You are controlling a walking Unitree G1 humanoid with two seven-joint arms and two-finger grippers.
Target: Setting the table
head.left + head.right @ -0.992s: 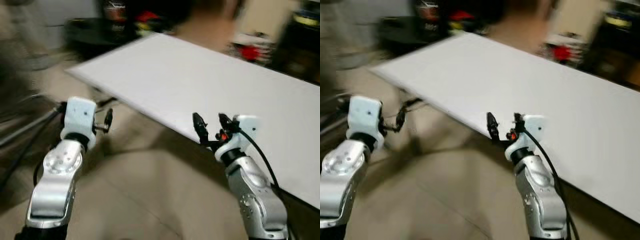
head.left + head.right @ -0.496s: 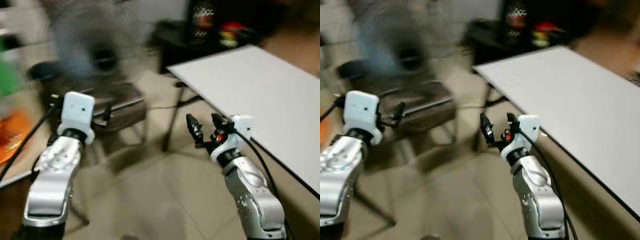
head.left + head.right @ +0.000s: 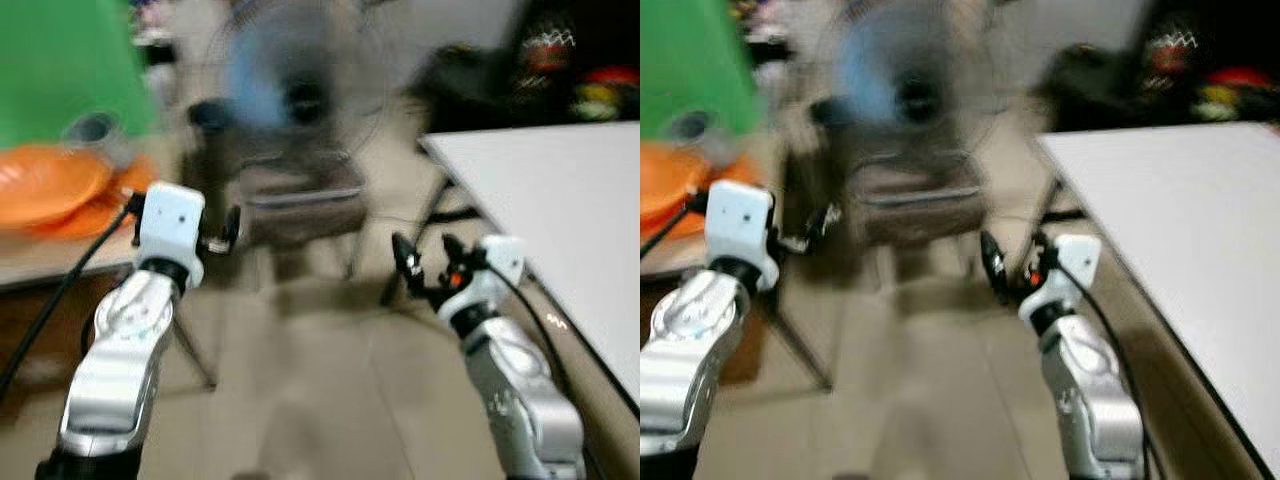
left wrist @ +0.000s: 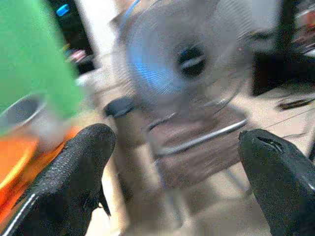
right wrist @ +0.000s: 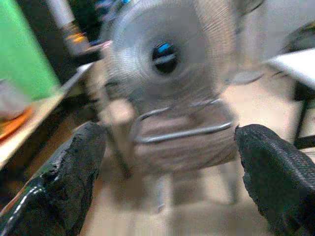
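**Floor open between two tables**

Orange plates (image 3: 45, 185) lie at the near edge of a side table (image 3: 60, 262) on my left. My left gripper (image 4: 172, 162) and right gripper (image 5: 167, 167) hang released, holding nothing, over bare floor (image 3: 330, 400). A fan (image 3: 290, 95) stands ahead. The white table (image 3: 560, 210) edge runs along my right.

Blurred fan (image 3: 902, 95) stands between orange plates (image 3: 665, 190) and white table (image 3: 1185, 215)
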